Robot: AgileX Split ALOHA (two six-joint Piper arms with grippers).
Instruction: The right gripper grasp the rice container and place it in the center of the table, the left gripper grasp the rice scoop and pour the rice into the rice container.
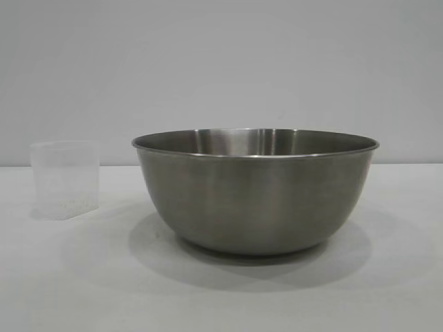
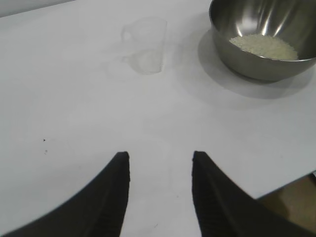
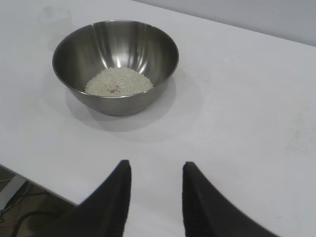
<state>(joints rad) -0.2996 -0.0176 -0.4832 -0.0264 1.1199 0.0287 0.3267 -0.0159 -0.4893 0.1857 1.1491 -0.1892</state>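
Observation:
The rice container (image 1: 255, 190), a wide steel bowl, stands at the table's middle in the exterior view. A pale heap of rice (image 3: 118, 81) lies in its bottom, also seen as rice (image 2: 264, 46) in the left wrist view. The rice scoop (image 1: 64, 180), a small clear plastic cup, stands upright to the bowl's left, apart from it; a few grains sit at its base. My left gripper (image 2: 160, 157) hangs open over bare table, well short of the scoop (image 2: 145, 47). Open and holding nothing, my right gripper (image 3: 155, 167) is back from the bowl (image 3: 115, 66). Neither arm shows in the exterior view.
The white table (image 1: 387, 290) runs flat around the bowl. Its edge (image 3: 34, 183) lies close beside my right gripper, with floor and cables below. Another table edge (image 2: 284, 185) passes near my left gripper. A plain grey wall (image 1: 221, 62) stands behind.

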